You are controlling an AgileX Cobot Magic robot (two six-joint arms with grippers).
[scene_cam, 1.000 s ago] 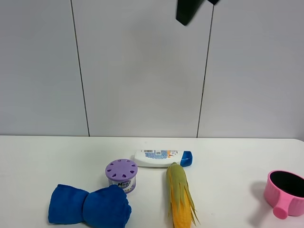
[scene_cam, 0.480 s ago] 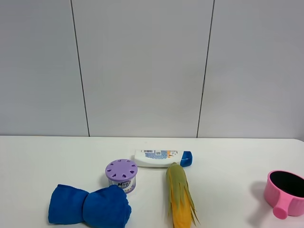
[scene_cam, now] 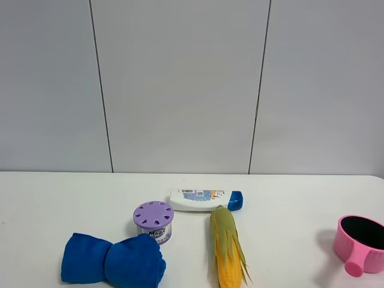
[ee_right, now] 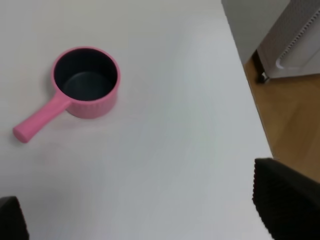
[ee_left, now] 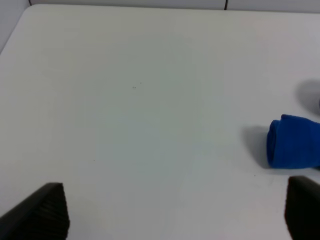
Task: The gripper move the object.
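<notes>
In the high view an ear of corn (scene_cam: 228, 254) lies front centre on the white table (scene_cam: 288, 204), with a white bottle with a blue cap (scene_cam: 206, 200) behind it, a purple-lidded jar (scene_cam: 153, 221) to its left and a blue cloth (scene_cam: 113, 262) at front left. A pink pot (scene_cam: 360, 243) sits at the right edge. No gripper shows in the high view. My left gripper (ee_left: 175, 212) is open over bare table, the blue cloth (ee_left: 294, 141) beside it. My right gripper (ee_right: 145, 212) is open above the table, away from the pink pot (ee_right: 85, 84).
The table's right edge (ee_right: 247, 95) drops to a wooden floor (ee_right: 295, 115) with a grey cabinet (ee_right: 295, 30) beyond. A panelled grey wall (scene_cam: 180, 84) stands behind the table.
A dark arm part at the top of the high view one second ago has moved out of view. The objects on the table have not moved.
</notes>
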